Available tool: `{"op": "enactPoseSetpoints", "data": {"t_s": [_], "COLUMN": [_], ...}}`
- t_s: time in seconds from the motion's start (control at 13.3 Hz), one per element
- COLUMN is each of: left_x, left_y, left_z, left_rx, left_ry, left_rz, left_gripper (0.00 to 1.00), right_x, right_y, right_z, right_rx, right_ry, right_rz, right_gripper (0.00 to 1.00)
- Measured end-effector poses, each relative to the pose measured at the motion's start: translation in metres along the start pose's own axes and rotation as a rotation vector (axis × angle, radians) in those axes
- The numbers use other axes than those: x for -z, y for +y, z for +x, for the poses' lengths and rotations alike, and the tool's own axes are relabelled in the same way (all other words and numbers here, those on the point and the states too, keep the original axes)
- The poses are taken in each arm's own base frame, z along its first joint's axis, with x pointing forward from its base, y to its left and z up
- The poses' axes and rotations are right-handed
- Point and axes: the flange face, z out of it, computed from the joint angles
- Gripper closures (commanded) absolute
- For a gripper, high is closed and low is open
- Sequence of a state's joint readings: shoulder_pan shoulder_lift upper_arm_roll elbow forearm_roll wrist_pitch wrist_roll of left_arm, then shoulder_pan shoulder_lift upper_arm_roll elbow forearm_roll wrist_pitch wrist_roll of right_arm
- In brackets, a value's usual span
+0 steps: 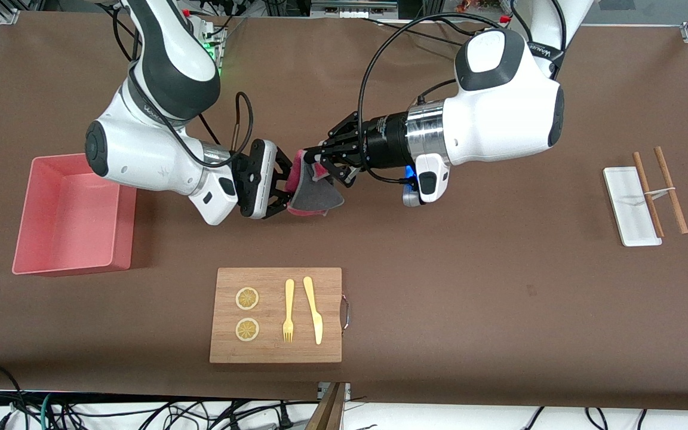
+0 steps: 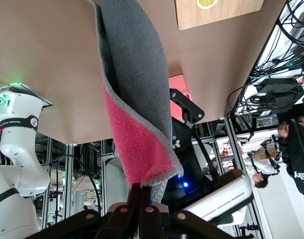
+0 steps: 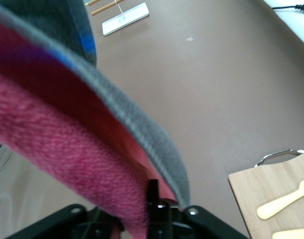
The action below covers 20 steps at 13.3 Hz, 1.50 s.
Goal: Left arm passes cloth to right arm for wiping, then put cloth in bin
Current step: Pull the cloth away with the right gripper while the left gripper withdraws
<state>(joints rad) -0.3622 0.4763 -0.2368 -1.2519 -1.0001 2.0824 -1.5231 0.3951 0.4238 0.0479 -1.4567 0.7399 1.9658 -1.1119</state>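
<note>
You have the cloth [image 1: 314, 192] up in the air over the bare middle of the bench, folded so its dark grey face wraps outside and the fuzzy magenta-red face shows at the edges. It is pinched at one end, and your right gripper is closing on the other. Your bin [image 1: 72, 216], a salmon-pink rectangular box with low walls and rounded corners, sits upright at the right arm's end of the bench.
</note>
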Motion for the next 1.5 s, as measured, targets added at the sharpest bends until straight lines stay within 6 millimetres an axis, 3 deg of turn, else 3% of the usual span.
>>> {"op": "enactPoseSetpoints", "data": {"t_s": [0.08, 0.15, 0.23, 0.6, 0.75, 1.13, 1.35, 1.5], "left_x": [0.000, 0.000, 0.000, 0.007, 0.016, 0.071, 0.094, 0.109], "left_y": [0.000, 0.000, 0.000, 0.003, 0.007, 0.018, 0.018, 0.013], "left_z": [0.000, 0.000, 0.000, 0.003, 0.005, 0.037, 0.064, 0.074], "left_rx": [0.000, 0.000, 0.000, 0.018, 0.021, 0.000, -0.062, -0.189], "left_ry": [0.000, 0.000, 0.000, 0.002, 0.006, 0.135, 0.298, 0.373], "left_rz": [0.000, 0.000, 0.000, -0.011, -0.024, 0.036, 0.097, 0.178], "left_gripper": [1.00, 0.93, 0.01, 0.00, 0.00, 0.00, 0.00, 0.00], "right_x": [0.002, 0.003, 0.004, 0.014, 0.027, 0.079, 0.103, 0.117], "right_y": [0.000, 0.001, 0.001, 0.003, 0.005, 0.014, 0.025, 0.025], "right_z": [0.003, 0.004, 0.004, -0.001, -0.012, -0.048, -0.092, -0.117], "right_rx": [0.005, 0.007, 0.008, 0.023, 0.017, -0.032, -0.126, -0.276], "right_ry": [0.003, 0.005, 0.005, -0.047, -0.095, -0.170, -0.332, -0.441], "right_rz": [-0.004, -0.006, -0.008, -0.012, 0.006, 0.024, -0.027, -0.112], "right_gripper": [1.00, 1.00, 1.00, 1.00, 1.00, 1.00, 1.00, 1.00]}}
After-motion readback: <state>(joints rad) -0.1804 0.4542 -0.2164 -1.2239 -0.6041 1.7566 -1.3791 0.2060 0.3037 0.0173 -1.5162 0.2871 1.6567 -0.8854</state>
